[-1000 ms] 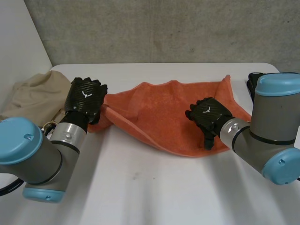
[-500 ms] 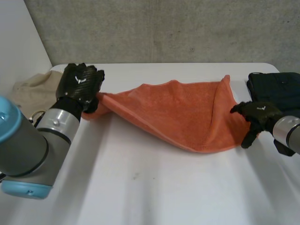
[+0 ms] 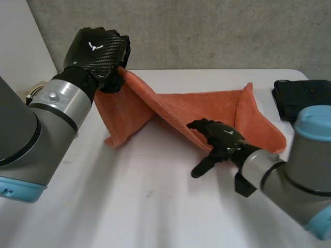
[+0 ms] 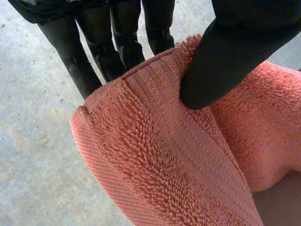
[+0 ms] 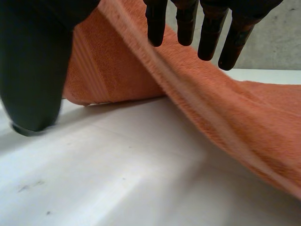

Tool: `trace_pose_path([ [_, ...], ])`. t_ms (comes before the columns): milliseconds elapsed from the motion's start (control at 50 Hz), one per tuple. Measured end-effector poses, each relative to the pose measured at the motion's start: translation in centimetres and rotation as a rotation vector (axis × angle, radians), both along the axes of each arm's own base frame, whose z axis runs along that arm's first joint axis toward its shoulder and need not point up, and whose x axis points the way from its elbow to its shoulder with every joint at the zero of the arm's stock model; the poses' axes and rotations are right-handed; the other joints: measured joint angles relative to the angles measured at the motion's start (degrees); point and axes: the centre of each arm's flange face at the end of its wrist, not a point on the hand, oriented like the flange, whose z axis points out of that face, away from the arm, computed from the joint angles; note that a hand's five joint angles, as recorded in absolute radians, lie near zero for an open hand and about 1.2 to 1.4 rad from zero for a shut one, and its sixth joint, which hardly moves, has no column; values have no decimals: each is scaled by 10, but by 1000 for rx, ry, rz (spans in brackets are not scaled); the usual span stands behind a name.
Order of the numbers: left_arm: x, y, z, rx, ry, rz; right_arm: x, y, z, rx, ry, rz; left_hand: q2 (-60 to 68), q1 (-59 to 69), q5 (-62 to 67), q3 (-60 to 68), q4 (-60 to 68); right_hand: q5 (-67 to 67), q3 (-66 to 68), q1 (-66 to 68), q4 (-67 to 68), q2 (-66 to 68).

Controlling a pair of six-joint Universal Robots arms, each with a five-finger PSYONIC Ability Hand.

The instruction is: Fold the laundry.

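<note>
The left hand point(image 3: 99, 50) pinches a lifted corner of the orange towel point(image 3: 207, 111) between thumb and fingers. The right hand point(image 3: 221, 140) is at the towel's near edge, fingers spread and gripping nothing.

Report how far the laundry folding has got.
The dark cloth lies folded; the orange towel is part raised, part on the table. In hand: the left hand pinches a corner held off the table; the right hand is open at the towel's near edge. Left: the fold itself, then the beige cloth.
</note>
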Motion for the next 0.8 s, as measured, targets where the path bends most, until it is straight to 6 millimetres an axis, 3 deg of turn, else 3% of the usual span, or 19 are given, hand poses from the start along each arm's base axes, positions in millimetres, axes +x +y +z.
trace_pose_path([
  [120, -2, 4, 3, -7, 7, -8, 17, -15, -22, -56, 29, -76, 0, 0, 0, 0, 0, 0, 0, 0, 0, 0],
  [260, 2, 10, 14, -30, 27, 7, 14, -44, -45, -116, 112, -174, 0, 0, 0, 0, 0, 23, 33, 9, 16, 27],
  [320, 7, 12, 21, -47, 38, 19, 0, -63, -51, -138, 164, -219, 0, 0, 0, 0, 0, 67, 87, 62, 72, 81],
  [440, 19, 8, 31, -73, 51, 57, -55, -113, -50, -200, 283, -336, 0, 0, 0, 0, 0, 160, 190, 149, 175, 186],
  [540, 28, 0, 31, -72, 50, 90, -83, -137, -45, -235, 328, -357, 0, 0, 0, 0, 0, 186, 217, 173, 202, 215],
  [640, 34, -6, 26, -60, 42, 111, -92, -146, -46, -220, 340, -321, 0, 0, 0, 0, 0, 285, 319, 260, 305, 315],
  [660, 35, -7, 24, -57, 40, 115, -93, -147, -48, -207, 343, -309, 0, 0, 0, 0, 0, 461, 493, 415, 480, 491],
  [680, 35, -7, 23, -55, 39, 117, -93, -148, -49, -200, 345, -302, 0, 0, 0, 0, 0, 491, 525, 437, 510, 524],
  [800, 38, -10, 17, -38, 29, 126, -94, -146, -47, -168, 371, -267, 0, 0, 0, 0, 0, 526, 555, 450, 544, 546],
])
